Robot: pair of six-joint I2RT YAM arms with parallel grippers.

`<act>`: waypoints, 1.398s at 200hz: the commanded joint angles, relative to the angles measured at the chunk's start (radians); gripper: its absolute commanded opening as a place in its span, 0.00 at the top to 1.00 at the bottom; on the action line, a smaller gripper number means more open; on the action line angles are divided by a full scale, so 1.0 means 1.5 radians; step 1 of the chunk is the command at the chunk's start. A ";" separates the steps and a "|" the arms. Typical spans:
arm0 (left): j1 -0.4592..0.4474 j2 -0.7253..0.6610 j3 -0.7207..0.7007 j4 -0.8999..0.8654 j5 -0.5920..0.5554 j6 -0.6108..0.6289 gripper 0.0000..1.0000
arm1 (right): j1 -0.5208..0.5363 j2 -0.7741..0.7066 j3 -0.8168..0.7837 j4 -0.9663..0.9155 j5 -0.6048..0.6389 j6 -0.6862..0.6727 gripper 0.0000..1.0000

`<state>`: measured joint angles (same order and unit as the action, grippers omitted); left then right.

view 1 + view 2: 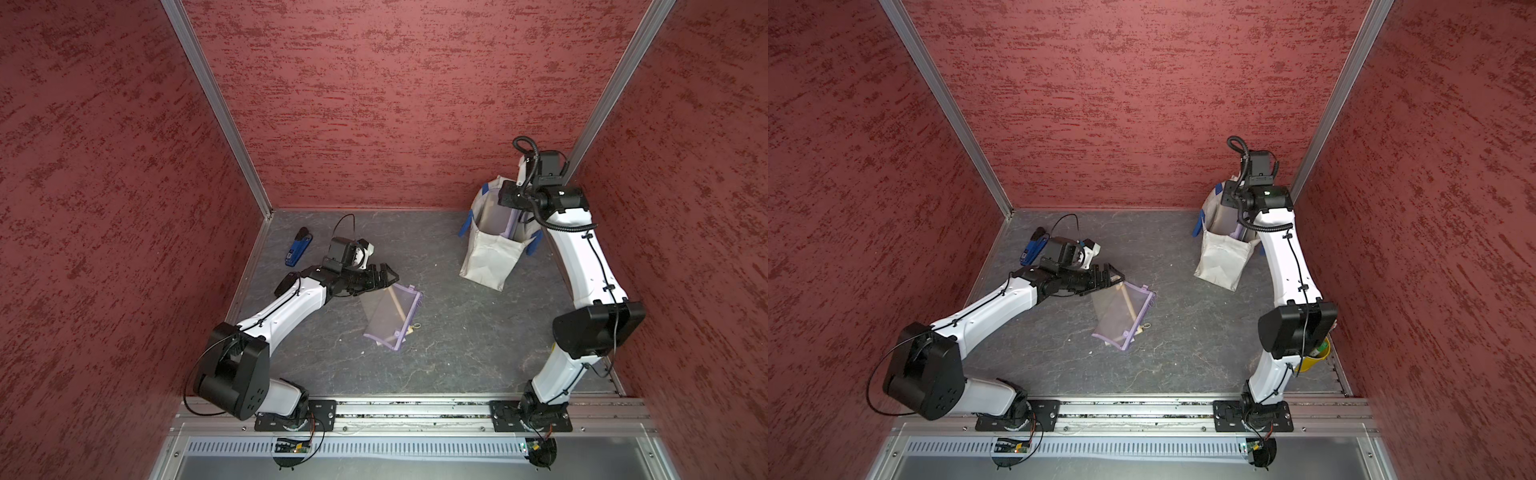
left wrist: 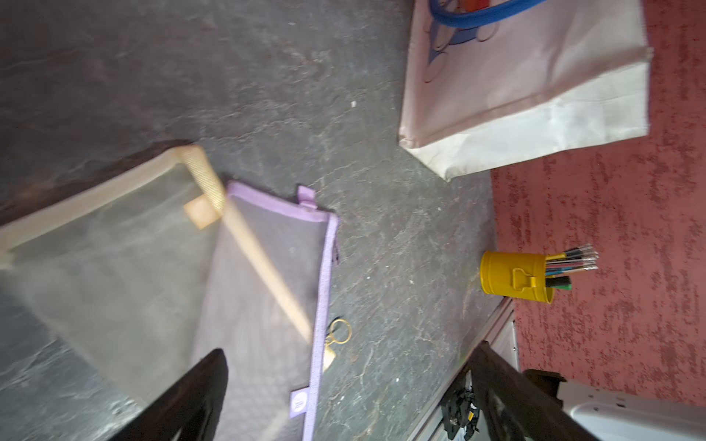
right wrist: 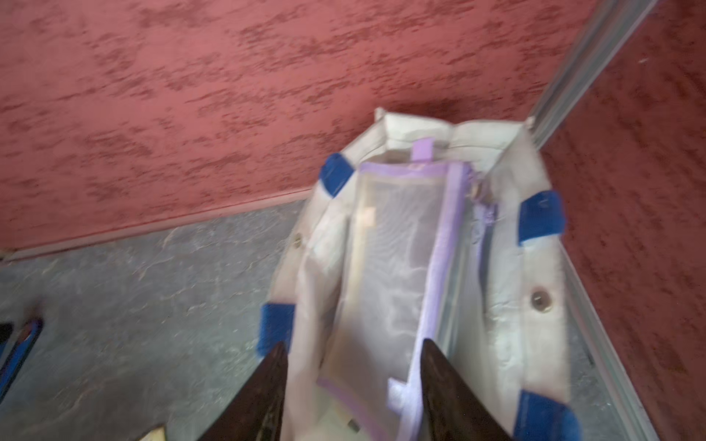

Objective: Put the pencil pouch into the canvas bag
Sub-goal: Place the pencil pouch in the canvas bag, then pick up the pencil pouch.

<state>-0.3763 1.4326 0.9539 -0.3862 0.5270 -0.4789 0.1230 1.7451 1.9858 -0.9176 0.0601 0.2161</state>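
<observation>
Jaws released, the right pincer (image 3: 353,343) hangs over the boxy off-white canvas bag (image 3: 535,275), with a lilac-edged mesh pencil pouch (image 3: 401,236) inside below it. The left pincer (image 2: 351,355) gapes over two overlapping mesh pouches (image 2: 237,286).

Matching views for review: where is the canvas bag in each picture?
Top view: bag right of centre, at middle height.
Top view: bag in the same spot, slightly nearer centre.
Left wrist: upper right.
Right wrist: centre to lower right, mouth open.
Shared landmark: its blue handles.
</observation>
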 commanded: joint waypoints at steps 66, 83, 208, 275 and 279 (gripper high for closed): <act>0.010 0.103 -0.047 0.029 0.034 0.063 0.06 | 0.222 -0.149 -0.548 0.301 -0.256 0.285 0.26; 0.012 0.119 -0.048 0.030 0.033 0.071 0.09 | 0.237 -0.133 -0.610 0.393 -0.312 0.315 0.26; -0.060 0.179 -0.080 0.156 0.064 -0.010 0.35 | 0.261 0.063 -0.695 0.588 -0.430 0.374 0.28; -0.095 0.164 -0.069 0.222 0.057 -0.062 0.69 | 0.258 0.008 -0.743 0.682 -0.447 0.392 0.32; -0.095 0.159 -0.068 0.224 0.056 -0.064 0.74 | 0.258 -0.004 -0.755 0.711 -0.451 0.402 0.33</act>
<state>-0.5171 1.6970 0.8398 -0.1238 0.6205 -0.5365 0.5053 1.8137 0.9184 -0.0071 -0.5880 0.7628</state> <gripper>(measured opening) 0.356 0.686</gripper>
